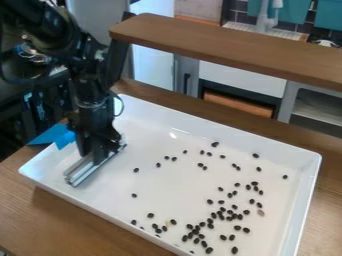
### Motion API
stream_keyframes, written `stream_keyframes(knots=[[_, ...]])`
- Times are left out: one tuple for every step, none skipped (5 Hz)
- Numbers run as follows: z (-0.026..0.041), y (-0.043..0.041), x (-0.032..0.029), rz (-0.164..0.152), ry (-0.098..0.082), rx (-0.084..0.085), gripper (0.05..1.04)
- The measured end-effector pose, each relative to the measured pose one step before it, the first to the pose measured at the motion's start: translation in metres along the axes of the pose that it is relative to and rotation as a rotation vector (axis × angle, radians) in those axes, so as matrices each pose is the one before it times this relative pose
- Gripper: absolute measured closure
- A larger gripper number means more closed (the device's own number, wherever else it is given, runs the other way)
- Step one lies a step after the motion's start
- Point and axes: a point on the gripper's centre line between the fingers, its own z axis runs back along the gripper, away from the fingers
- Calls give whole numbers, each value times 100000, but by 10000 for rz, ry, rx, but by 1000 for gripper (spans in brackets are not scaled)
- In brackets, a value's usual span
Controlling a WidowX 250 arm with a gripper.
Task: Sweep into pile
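The pincer (99,151) is closed on a metal bar (83,171) at the left end of the tray (220,131); the beans (214,215) lie scattered, loosely clumped near right; sweeping seems in hand, next needing a low push through stragglers; the raised walls could block it; a blue sheet (49,135) lies behind.

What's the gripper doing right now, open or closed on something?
Gripper: closed on the silver bar, at the left side of the white tray.

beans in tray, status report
End effector at bar, tray's end. Beans scattered, unpiled, thickest away from bar. Blue sheet by tray corner, away from beans.
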Motion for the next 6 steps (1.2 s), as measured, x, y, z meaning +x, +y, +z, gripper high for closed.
stream_keyframes(knots=[[94, -963, 325, -16, 37, 175, 745], [-73, -1235, 160, -108, -1, 51, 745], [-607, -1148, -542, -145, 64, 120, 745], [-228, -690, -244, -160, -84, 170, 745], [-3, -739, -272, -107, -17, 9, 745], [183, -950, -499, -80, 143, -63, 745]])
